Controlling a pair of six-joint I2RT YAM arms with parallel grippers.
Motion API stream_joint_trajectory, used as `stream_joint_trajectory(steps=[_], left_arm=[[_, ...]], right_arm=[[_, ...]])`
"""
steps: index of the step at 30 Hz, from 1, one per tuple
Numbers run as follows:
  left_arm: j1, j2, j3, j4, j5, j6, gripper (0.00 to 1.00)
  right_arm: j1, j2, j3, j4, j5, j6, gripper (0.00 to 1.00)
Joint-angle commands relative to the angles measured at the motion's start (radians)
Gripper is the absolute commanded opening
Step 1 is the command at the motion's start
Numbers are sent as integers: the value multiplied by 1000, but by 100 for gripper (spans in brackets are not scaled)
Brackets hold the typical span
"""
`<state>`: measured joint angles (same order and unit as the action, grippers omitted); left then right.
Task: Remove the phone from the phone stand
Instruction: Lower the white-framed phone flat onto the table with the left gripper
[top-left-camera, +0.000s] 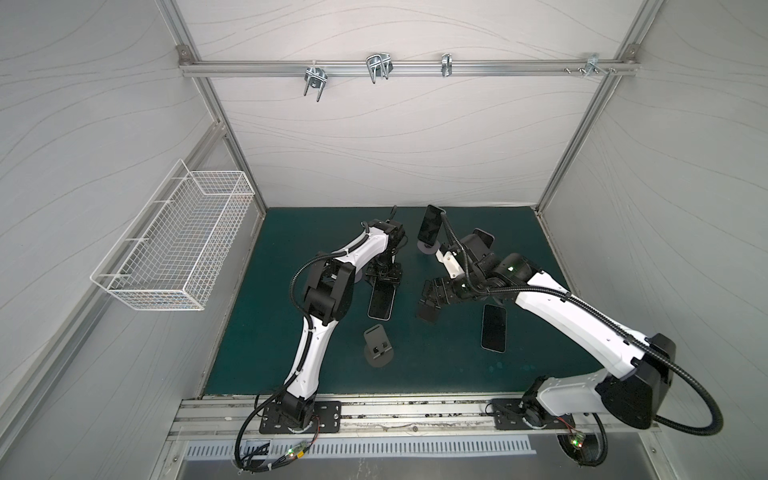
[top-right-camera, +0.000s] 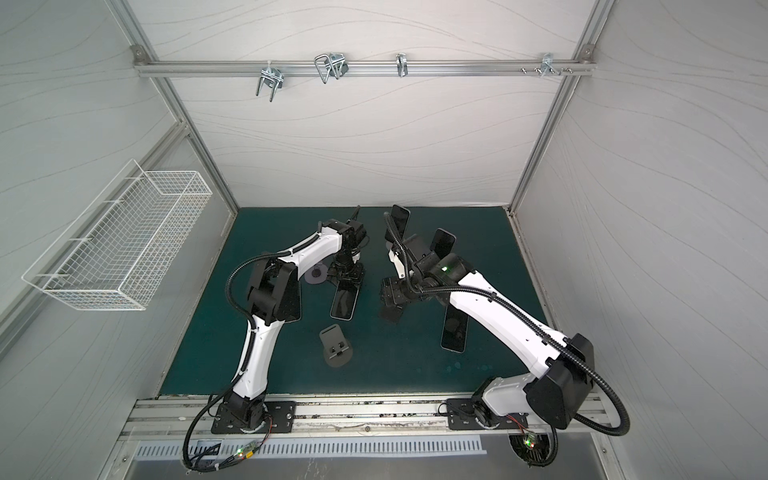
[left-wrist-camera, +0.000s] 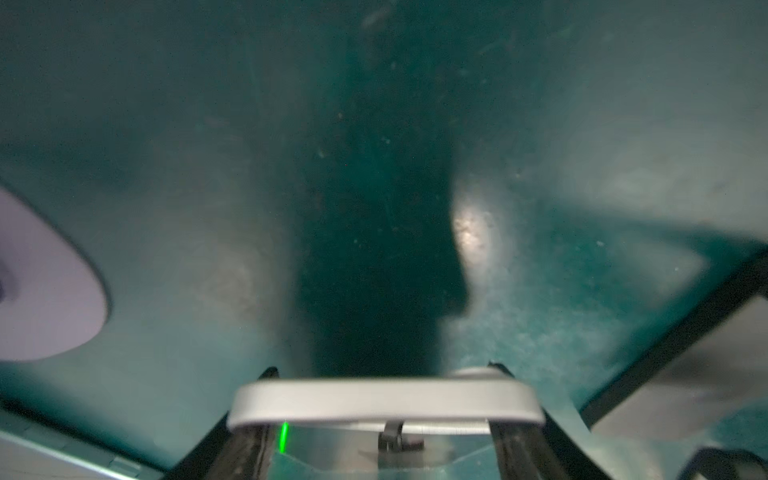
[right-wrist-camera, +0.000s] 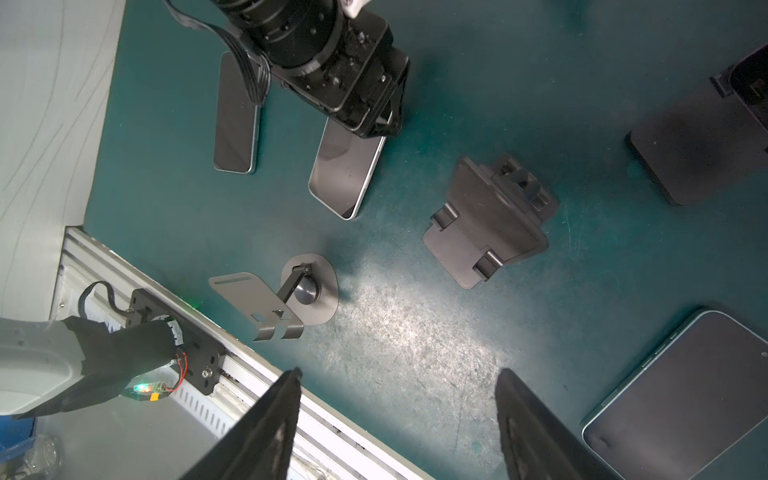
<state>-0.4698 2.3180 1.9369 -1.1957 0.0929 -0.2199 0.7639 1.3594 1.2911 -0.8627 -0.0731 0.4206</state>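
A dark green mat (top-left-camera: 257, 340) covers the table, and a white wire basket (top-left-camera: 174, 249) hangs on the left wall. The white-and-black left arm (top-left-camera: 316, 345) and right arm (top-left-camera: 582, 320) both reach over the middle of the mat.

The phone (top-left-camera: 380, 303) is a slim slab with a glossy black screen, dark all over, rounded corners and a silver edge band. It sits off any stand, between the two arms, with its near end pointing at the front rail. The left gripper (top-left-camera: 384, 279) is clamped on its far end. I cannot tell whether the near end touches the mat.

A second dark phone (top-left-camera: 493, 328) lies flat by the right arm. Two more (top-left-camera: 430, 226) (top-left-camera: 482, 241) stand propped upright at the back.

An empty grey metal stand (top-left-camera: 377, 347) sits just in front of the held phone. A black folding stand (right-wrist-camera: 486, 220) lies on the mat. A lilac round base (top-right-camera: 316, 275) sits beside the left gripper.

The right gripper (right-wrist-camera: 400, 372) hovers with its jaws apart, holding nothing.
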Motion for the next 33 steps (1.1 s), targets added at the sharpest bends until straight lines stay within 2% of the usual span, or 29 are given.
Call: stream_joint_trajectory(steps=[1, 12, 24, 33], left_arm=[[4, 38, 48, -12, 23, 5, 56], [6, 80, 48, 21, -1, 5, 56], [6, 64, 8, 59, -12, -19, 71], [5, 29, -3, 88, -10, -22, 88]], right_arm=[[-16, 14, -11, 5, -19, -17, 75], [-36, 49, -5, 19, -44, -19, 75], [-43, 18, -3, 3, -42, -27, 75], [-47, 12, 12, 1, -42, -32, 75]])
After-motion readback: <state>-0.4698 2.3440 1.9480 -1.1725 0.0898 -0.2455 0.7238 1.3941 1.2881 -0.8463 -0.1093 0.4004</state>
